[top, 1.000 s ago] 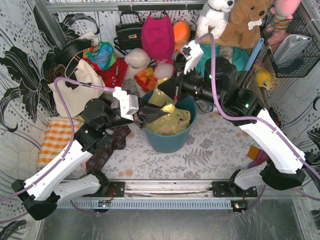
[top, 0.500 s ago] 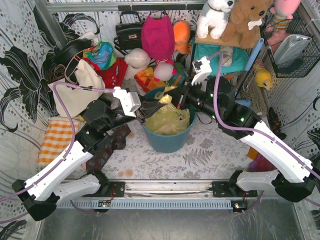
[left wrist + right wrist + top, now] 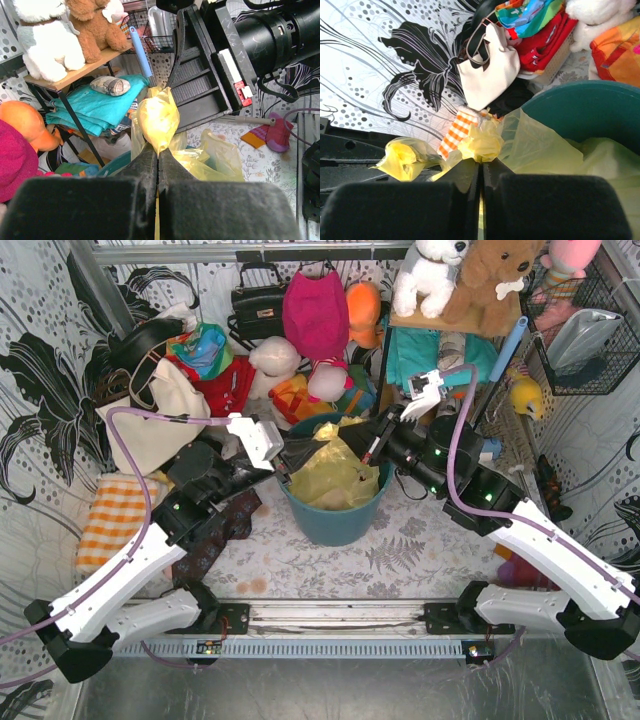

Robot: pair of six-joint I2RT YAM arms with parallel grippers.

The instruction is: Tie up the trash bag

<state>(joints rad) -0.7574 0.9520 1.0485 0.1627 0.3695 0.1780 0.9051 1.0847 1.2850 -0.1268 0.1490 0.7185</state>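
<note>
The yellow-green trash bag (image 3: 335,478) sits in the teal bin (image 3: 335,525) at the table's middle. My left gripper (image 3: 298,454) is at the bin's left rim, shut on a bunched flap of the bag (image 3: 157,117), which sticks up past its tips (image 3: 158,150). My right gripper (image 3: 350,442) is over the bin's far rim, shut on another bunched flap (image 3: 481,142) at its tips (image 3: 481,162). The two grippers face each other a short way apart. The right gripper (image 3: 200,75) shows just behind the left flap. The bag's contents are hidden.
A cream tote bag (image 3: 150,420) and an orange checked cloth (image 3: 115,515) lie at the left. A dark patterned cloth (image 3: 215,535) lies beside the bin. Bags and soft toys (image 3: 315,315) crowd the back. A shelf with plush toys (image 3: 470,285) and a wire basket (image 3: 590,335) stand at the right.
My right arm has swung right and toward the near side, drawing its flap with it. My left gripper has shifted slightly farther back. The bag's top is spread a little wider.
</note>
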